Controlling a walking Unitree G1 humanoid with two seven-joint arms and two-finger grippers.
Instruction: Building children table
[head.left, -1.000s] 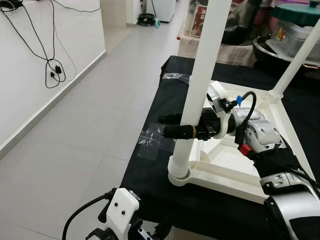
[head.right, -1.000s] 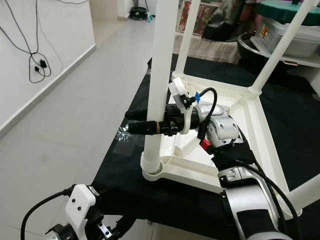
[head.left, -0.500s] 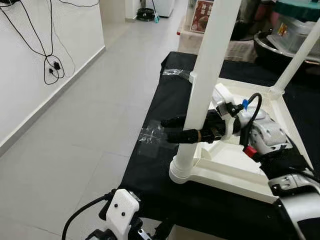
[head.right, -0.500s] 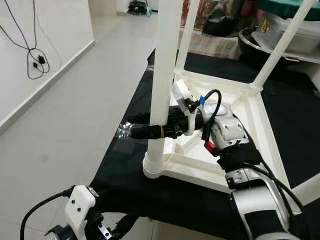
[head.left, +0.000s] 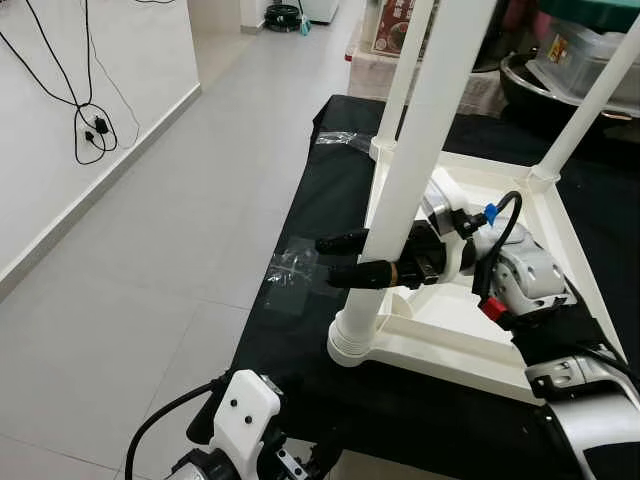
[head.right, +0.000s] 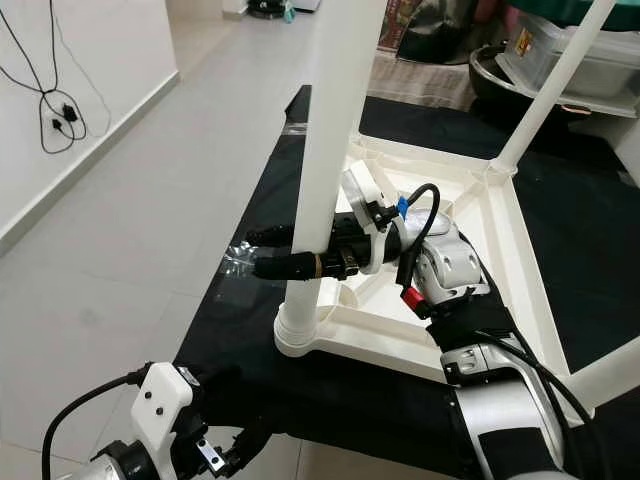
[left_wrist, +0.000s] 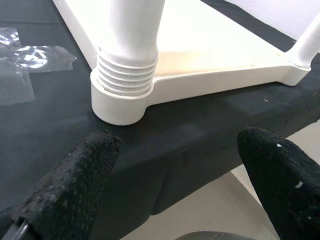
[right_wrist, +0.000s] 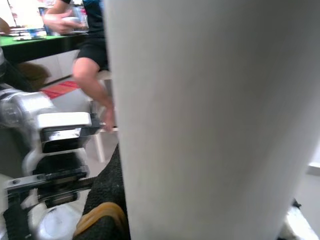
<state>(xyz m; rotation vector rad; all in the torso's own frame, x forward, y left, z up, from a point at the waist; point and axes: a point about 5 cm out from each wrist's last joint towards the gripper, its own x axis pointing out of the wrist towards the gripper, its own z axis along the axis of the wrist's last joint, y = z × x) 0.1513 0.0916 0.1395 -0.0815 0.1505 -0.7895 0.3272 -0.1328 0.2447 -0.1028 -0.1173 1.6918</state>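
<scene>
Right gripper (head.left: 352, 256) around table leg (head.left: 415, 170)

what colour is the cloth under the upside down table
Black; the cloth under the white table shows best in the left eye view.

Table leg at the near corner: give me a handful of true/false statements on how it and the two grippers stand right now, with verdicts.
1. The right gripper has its fingers either side of the near table leg. True.
2. The upturned table top lies on a black cloth. True.
3. The left gripper holds the leg's base. False: it is open and empty, low in front of the threaded base, apart from it.
4. The near leg lies flat on the cloth. False: it stands in its corner socket, leaning slightly.
5. Clear plastic wrap lies on the cloth beside that corner. True.
</scene>
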